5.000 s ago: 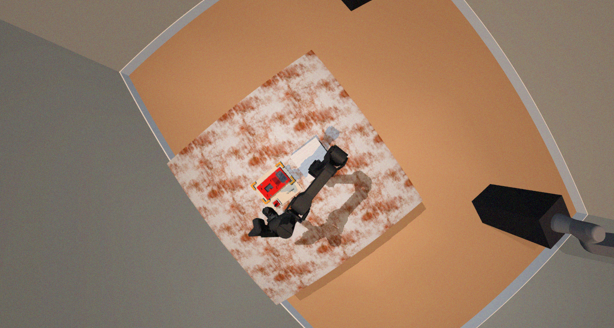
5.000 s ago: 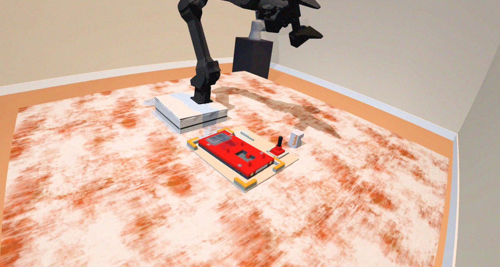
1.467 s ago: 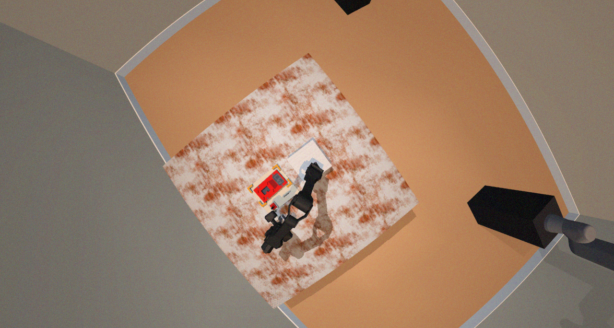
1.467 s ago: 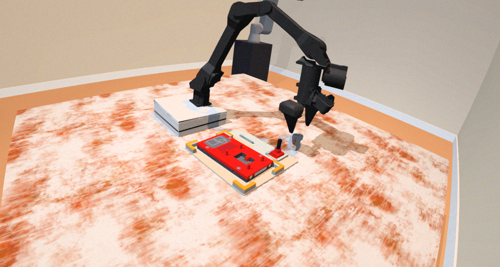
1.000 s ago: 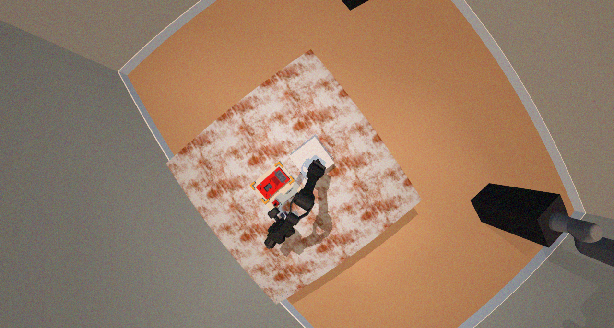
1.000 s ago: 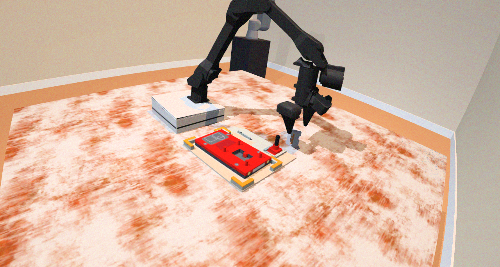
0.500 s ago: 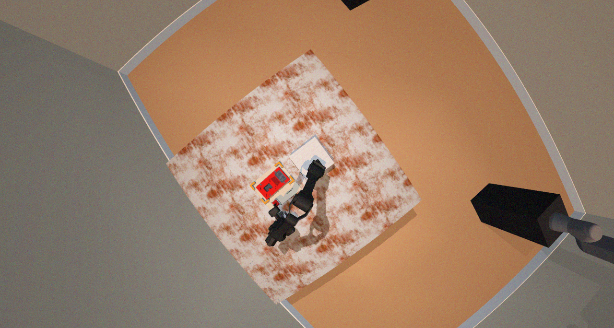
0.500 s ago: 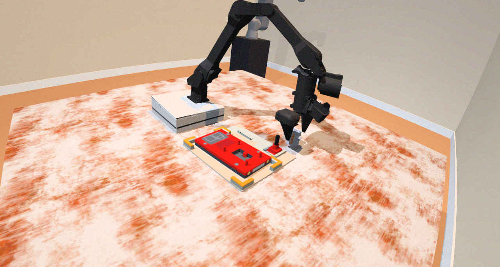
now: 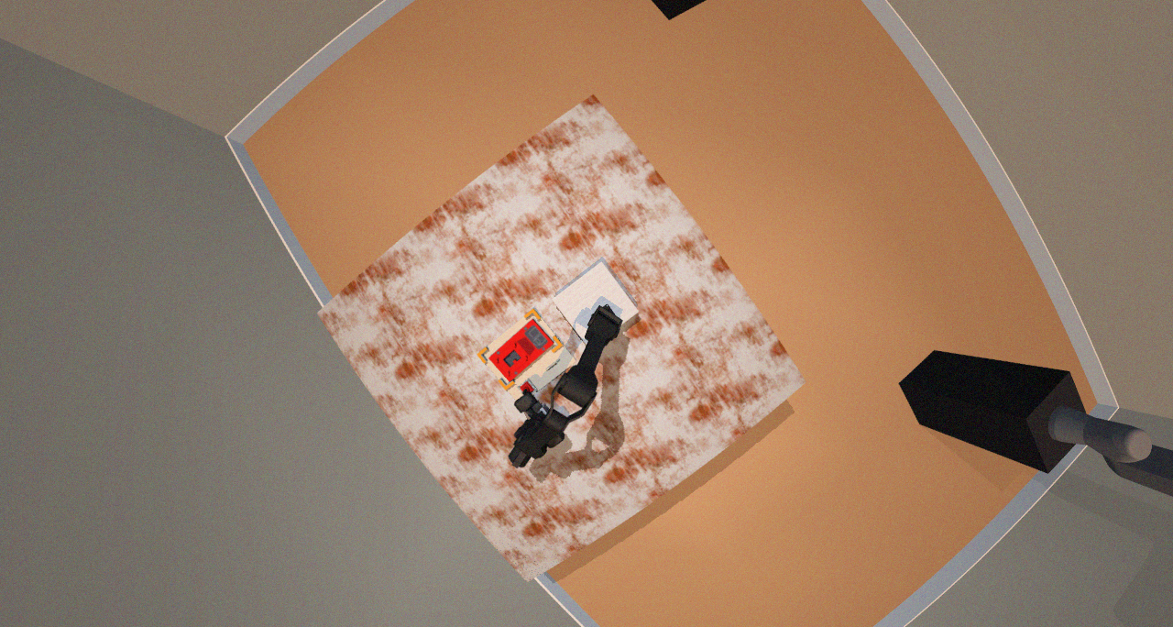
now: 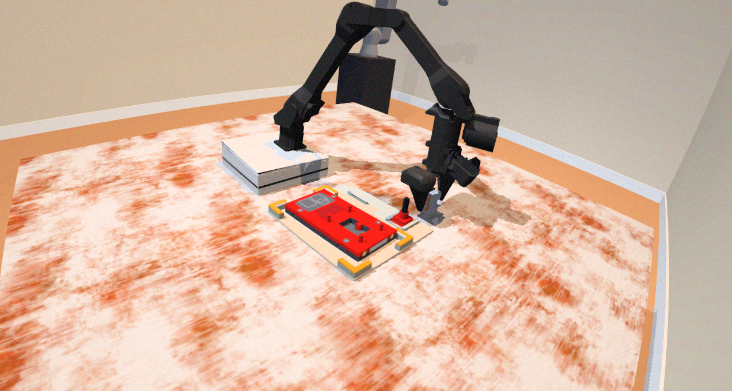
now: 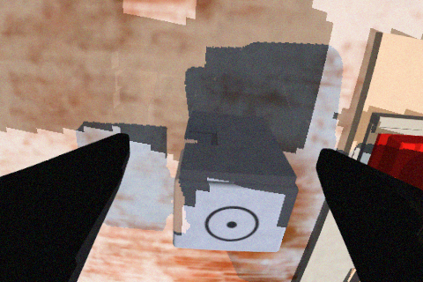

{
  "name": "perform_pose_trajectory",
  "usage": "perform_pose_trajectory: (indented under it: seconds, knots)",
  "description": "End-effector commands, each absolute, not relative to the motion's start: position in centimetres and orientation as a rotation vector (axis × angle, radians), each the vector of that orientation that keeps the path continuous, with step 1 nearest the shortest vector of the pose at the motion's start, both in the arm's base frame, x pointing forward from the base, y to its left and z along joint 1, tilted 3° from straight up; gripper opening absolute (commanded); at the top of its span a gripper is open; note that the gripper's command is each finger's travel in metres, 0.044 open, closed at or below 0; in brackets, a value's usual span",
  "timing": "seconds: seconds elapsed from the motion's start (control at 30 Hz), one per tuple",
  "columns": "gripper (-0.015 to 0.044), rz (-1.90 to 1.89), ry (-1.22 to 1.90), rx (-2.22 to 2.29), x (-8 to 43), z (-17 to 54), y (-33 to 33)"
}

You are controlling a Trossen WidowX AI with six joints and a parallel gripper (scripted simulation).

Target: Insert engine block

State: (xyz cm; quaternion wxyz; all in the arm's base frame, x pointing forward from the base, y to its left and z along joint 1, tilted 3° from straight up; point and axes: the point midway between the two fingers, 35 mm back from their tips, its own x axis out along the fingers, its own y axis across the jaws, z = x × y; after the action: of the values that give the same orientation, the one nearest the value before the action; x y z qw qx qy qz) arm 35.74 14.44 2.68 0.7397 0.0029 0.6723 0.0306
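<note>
The engine block (image 10: 433, 197) (image 11: 238, 217) is a grey block standing upright on the patterned surface, beside the board. A ring and dot mark its pale top. My gripper (image 10: 432, 204) (image 11: 226, 152) is open, pointing down, with one finger on either side of the block. In the wrist view gaps show between both fingers and the block. The red car body (image 9: 529, 359) (image 10: 322, 224) lies on the board, its opening (image 10: 347, 224) towards the end nearer the block. A small red rib shows in the opening. The block's slot side is not clear.
A red piece with an upright black handle (image 10: 405, 204) stands on the board (image 10: 312, 234) close to my gripper. Orange corner brackets (image 10: 354, 266) surround the car body, and short red pegs rise from it. My arm's white base box (image 9: 592, 282) (image 10: 245, 154) is behind the board.
</note>
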Motion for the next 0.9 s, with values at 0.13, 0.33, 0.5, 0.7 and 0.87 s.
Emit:
perform_pose_trajectory:
  seconds: [0.13,0.33,0.5,0.7,0.87]
  knots:
    - [0.0204,0.063,1.489,0.009,35.5,2.2,14.4]
    - [0.0125,0.063,1.489,0.009,35.5,2.2,14.4]
    - [0.0052,0.062,1.489,0.009,35.5,2.2,14.4]
    - [0.0000,0.055,1.490,0.012,35.6,3.3,14.5]
    - [0.0000,0.052,1.488,0.013,35.7,4.8,14.6]
